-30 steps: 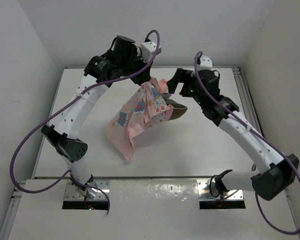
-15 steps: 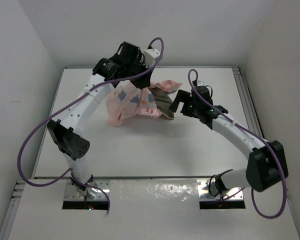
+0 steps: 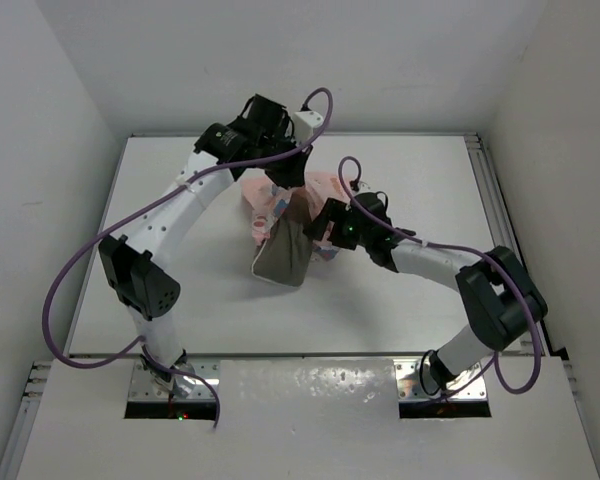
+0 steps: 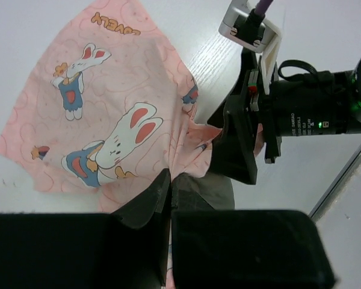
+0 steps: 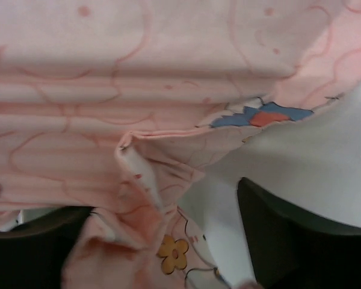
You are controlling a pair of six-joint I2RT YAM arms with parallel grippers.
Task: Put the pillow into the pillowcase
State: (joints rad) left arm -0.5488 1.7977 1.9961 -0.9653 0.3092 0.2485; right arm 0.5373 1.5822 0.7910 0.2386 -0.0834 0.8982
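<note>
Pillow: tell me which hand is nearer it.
Left, narrowly. The left hand, shut on the pillowcase, has the pillow just past its tips; the open right hand sits beside the pillow's right edge.

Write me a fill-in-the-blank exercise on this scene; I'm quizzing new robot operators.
1. The pillowcase is printed with cartoon ____.
2. The left hand is ____ on the pillowcase.
3. The grey pillow lies mostly ____ the pillowcase.
4. The right hand has its jaws ____, pillowcase fabric between them.
Missing: rabbits; shut; outside; open.
</note>
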